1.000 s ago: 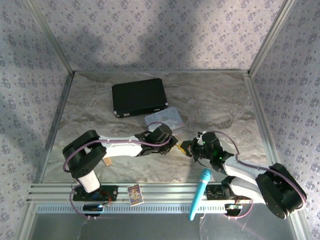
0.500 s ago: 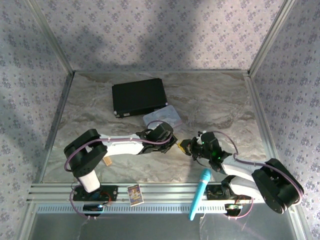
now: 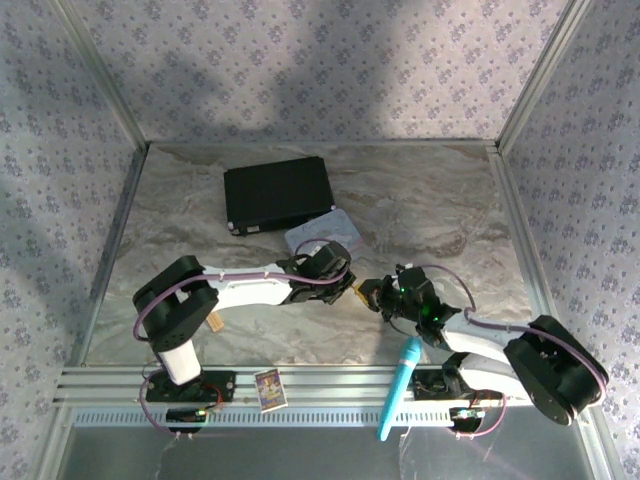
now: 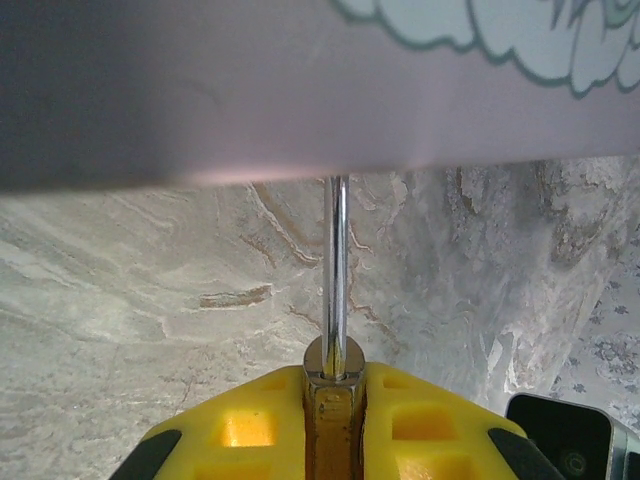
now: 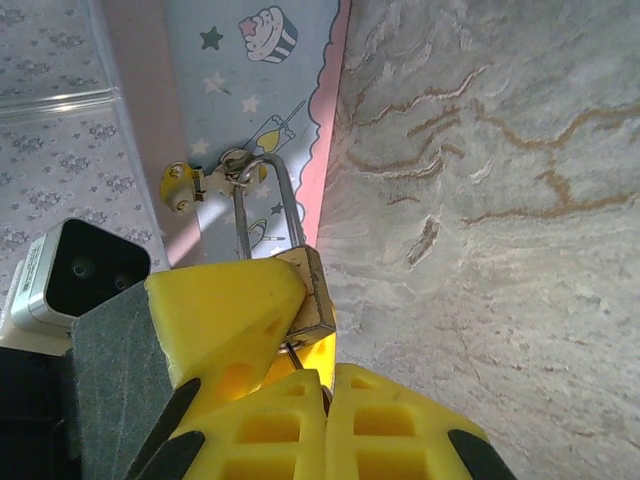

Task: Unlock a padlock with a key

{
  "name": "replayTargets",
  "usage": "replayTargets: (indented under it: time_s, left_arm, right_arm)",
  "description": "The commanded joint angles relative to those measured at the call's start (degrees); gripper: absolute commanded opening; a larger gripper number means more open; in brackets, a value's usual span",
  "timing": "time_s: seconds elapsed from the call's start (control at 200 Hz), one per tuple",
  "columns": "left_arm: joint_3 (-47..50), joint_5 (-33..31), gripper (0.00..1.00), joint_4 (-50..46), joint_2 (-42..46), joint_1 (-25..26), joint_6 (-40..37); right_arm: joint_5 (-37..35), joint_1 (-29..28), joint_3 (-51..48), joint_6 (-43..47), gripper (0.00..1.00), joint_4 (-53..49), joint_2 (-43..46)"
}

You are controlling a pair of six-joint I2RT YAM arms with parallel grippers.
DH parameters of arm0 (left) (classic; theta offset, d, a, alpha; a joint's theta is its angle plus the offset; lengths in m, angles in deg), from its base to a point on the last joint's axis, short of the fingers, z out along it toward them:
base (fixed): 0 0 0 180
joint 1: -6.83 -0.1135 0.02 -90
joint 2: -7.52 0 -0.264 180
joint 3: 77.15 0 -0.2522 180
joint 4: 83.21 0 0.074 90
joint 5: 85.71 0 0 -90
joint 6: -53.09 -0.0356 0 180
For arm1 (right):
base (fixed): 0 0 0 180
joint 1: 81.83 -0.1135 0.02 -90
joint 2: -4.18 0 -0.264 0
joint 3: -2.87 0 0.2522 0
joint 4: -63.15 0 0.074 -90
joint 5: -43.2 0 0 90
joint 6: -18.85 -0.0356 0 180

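The brass padlock point(image 4: 335, 425) is pinched between the yellow fingers of my left gripper point(image 4: 335, 385), which is shut on its body. Its silver shackle point(image 4: 337, 260) runs up to the pastel tin point(image 4: 300, 90). In the right wrist view the padlock point(image 5: 315, 295) hangs by its shackle from the tin's latch point(image 5: 235, 165). A thin dark key point(image 5: 294, 355) runs from the padlock's underside into my right gripper point(image 5: 326, 385), which is shut on it. From above, both grippers meet tip to tip at the padlock point(image 3: 363, 292).
The pastel tin point(image 3: 322, 236) lies just behind the grippers, with a black case point(image 3: 277, 194) beyond it. A blue tube point(image 3: 400, 385) and a small card point(image 3: 270, 388) rest on the front rail. A tan block point(image 3: 214, 322) sits by the left arm.
The left arm has swung slightly right and the tin has shifted a little left. The right gripper stays at the padlock.
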Motion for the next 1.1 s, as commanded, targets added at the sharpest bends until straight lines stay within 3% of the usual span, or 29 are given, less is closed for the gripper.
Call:
replayTargets:
  time_s: [0.0, 0.26, 1.094]
  left_arm:
    - [-2.3, 3.9, 0.14, 1.4, -1.0, 1.5, 1.0]
    - [-0.4, 4.5, 0.13, 4.8, -1.7, 2.0, 2.3]
    - [1.6, 4.9, 0.14, 11.0, -1.2, 3.2, 5.0]
  right_arm:
    - [0.6, 0.8, 0.4, -1.8, 0.0, 6.6, -2.1]
    - [2.2, 1.0, 1.0, -7.0, 0.0, 11.0, -3.3]
    - [-1.8, 2.5, 1.9, -17.4, 0.0, 25.2, -9.3]
